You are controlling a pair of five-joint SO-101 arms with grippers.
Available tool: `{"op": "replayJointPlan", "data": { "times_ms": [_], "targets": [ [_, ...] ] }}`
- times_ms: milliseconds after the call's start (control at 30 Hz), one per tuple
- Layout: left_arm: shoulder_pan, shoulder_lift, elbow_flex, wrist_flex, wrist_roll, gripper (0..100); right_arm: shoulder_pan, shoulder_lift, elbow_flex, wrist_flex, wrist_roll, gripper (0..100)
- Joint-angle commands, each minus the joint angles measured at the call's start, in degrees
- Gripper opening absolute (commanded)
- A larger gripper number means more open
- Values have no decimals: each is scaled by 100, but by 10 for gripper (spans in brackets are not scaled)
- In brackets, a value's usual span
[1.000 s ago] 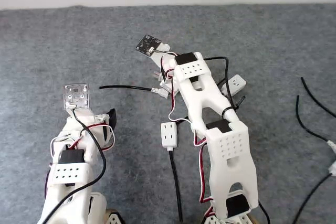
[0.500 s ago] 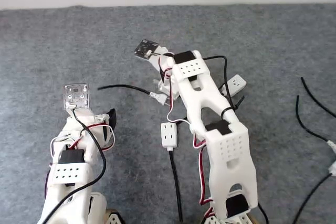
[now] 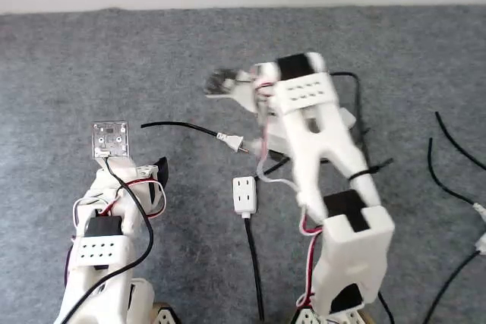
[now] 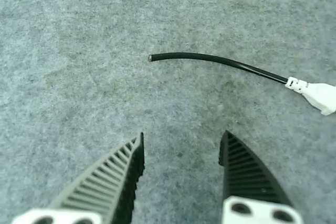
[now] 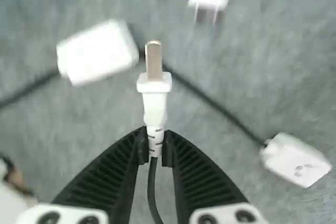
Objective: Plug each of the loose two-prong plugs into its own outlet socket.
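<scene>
Plug (image 5: 154, 85) — white — pinched in right end effector (image 5: 154, 135); left end effector (image 4: 184, 139) spread

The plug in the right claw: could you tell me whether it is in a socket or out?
Out: the plug, gripped by the right claw, has bare prongs in open air.

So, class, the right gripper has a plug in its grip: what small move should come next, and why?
Probably turn the right gripper slightly so the plug aims its prongs at the white outlet block. The gripper is shut on the plug's neck, the prongs are free, and the block lies just beyond them but off to one side, not lined up.
</scene>
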Motion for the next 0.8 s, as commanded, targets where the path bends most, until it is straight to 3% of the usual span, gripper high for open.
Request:
{"op": "replayJointPlan", "data": {
  "times_ms": [0, 233, 367, 767],
  "targets": [
    [-9, -44, -171, -132, -70, 225, 690, -382, 651, 251, 1459, 9],
    [0, -44, -171, -132, -70, 225, 1622, -356, 1679, 242, 3578, 9],
    [0, -44, -171, -141, -70, 225, 1727, -418, 1987, 251, 3710, 9],
    [9, -35, -171, -141, -70, 225, 1218, -1666, 3059, -541, 1081, 9]
  ]
}}
